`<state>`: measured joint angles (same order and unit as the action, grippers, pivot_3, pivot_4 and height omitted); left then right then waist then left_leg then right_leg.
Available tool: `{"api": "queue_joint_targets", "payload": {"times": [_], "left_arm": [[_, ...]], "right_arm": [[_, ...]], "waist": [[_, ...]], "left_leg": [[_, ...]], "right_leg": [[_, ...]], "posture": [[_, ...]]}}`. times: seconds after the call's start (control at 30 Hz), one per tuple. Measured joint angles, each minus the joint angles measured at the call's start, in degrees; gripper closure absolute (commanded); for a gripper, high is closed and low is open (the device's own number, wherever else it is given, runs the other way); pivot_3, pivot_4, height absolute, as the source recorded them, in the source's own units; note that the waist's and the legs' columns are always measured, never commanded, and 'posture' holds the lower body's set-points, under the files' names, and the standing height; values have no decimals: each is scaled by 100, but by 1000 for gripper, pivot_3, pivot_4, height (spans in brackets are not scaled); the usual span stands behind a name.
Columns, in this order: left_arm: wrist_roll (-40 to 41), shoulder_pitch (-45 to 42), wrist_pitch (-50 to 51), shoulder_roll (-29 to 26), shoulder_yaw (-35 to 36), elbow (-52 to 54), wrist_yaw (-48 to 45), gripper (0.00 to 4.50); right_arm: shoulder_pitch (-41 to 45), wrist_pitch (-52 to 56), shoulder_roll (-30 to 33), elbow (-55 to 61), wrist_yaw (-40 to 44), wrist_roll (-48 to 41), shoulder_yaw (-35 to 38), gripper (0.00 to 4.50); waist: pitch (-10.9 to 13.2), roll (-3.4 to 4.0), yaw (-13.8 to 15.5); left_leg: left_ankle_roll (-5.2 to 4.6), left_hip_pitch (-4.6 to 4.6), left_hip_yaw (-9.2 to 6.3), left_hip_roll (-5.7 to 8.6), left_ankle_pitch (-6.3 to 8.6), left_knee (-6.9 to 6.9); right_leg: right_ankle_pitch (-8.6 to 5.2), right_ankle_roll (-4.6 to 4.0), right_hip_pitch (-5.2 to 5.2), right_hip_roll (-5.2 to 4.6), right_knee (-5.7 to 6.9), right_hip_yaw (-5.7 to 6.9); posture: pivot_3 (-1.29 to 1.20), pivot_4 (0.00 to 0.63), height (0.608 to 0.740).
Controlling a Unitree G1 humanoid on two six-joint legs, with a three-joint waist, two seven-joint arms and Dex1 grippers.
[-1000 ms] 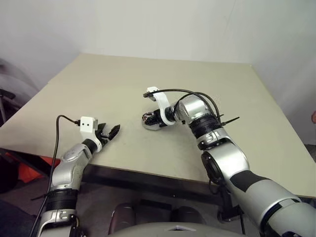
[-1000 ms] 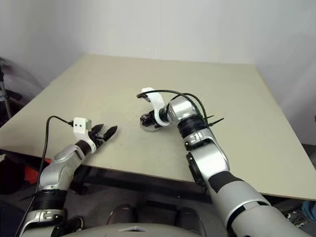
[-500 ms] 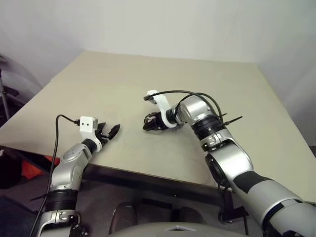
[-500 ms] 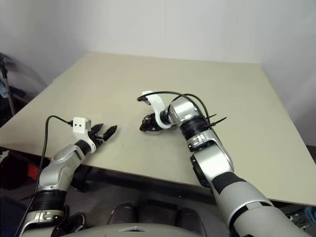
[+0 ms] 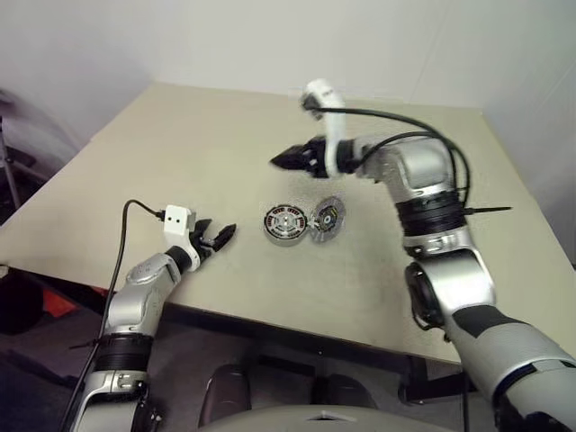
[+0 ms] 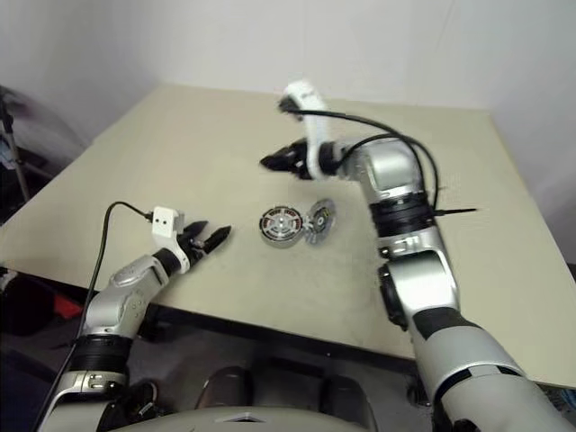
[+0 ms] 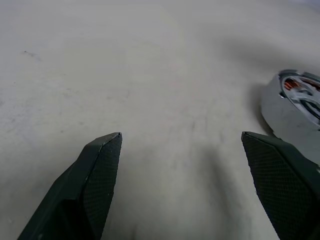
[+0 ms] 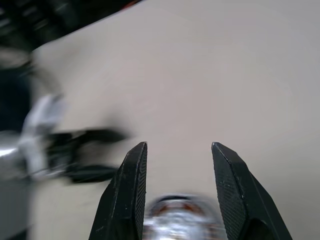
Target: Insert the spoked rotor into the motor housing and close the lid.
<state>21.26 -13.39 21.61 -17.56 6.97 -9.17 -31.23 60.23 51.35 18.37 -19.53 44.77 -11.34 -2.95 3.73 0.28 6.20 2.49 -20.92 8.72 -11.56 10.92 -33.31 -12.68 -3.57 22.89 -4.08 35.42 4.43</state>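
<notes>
The motor housing point(image 5: 285, 223), a round silvery cup with copper-brown windings inside, rests on the table's front middle and also shows as the housing point(image 7: 292, 107). Silvery spoke-like parts show in it; I cannot tell whether the spoked rotor sits inside. A pale silvery disc with a dark centre, the lid point(image 5: 328, 217) by its look, leans tilted against the housing's right side. My right gripper point(image 5: 286, 160) hangs raised above and behind the housing, open and empty, fingers point(image 8: 132, 180) apart. My left gripper point(image 5: 219, 237) is open low over the table, left of the housing.
The beige table point(image 5: 207, 144) spreads wide behind and to both sides of the parts. Its front edge point(image 5: 297, 319) runs just below the housing and close under my left gripper. A black cable point(image 5: 396, 115) loops over my right wrist.
My right gripper has opened, let go at the housing and lifted up and back. The disc now leans against the uncovered housing. The camera has shifted; my left gripper stays open.
</notes>
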Motion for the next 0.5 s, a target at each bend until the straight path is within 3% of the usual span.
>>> {"api": "queue_joint_targets", "payload": {"times": [0.13,0.2,0.33,0.5], "left_arm": [[-21,-182,2,-8,-63,-217,-112,458],[-33,-221,1,-7,-82,-268,-146,458],[-82,-282,-1,24,-239,-379,-260,458],[-133,-370,-1,13,-265,-502,-336,458]], "right_arm": [[-698,-1388,898,-395,-249,516,-3,3908],[-1145,-1535,1174,-348,-254,600,8,4460],[-2176,-1358,1474,442,-114,582,-20,4460],[-2704,-954,1776,1354,51,508,-55,4460]], "waist": [[2,-5,62],[2,-5,74],[2,-3,68],[2,-2,74]], "left_leg": [[-2,60,10,13,-1,-2],[-5,69,8,13,-1,-1],[-9,60,2,6,0,2],[-13,69,3,8,1,-1]], "right_leg": [[-4,6,-63,-14,-4,-3],[-2,4,-66,-13,-2,-7],[-3,2,-51,-6,4,-7],[-4,1,-57,-7,4,-8]], "posture": [[0,0,740],[0,0,740],[0,0,740],[0,0,740]]}}
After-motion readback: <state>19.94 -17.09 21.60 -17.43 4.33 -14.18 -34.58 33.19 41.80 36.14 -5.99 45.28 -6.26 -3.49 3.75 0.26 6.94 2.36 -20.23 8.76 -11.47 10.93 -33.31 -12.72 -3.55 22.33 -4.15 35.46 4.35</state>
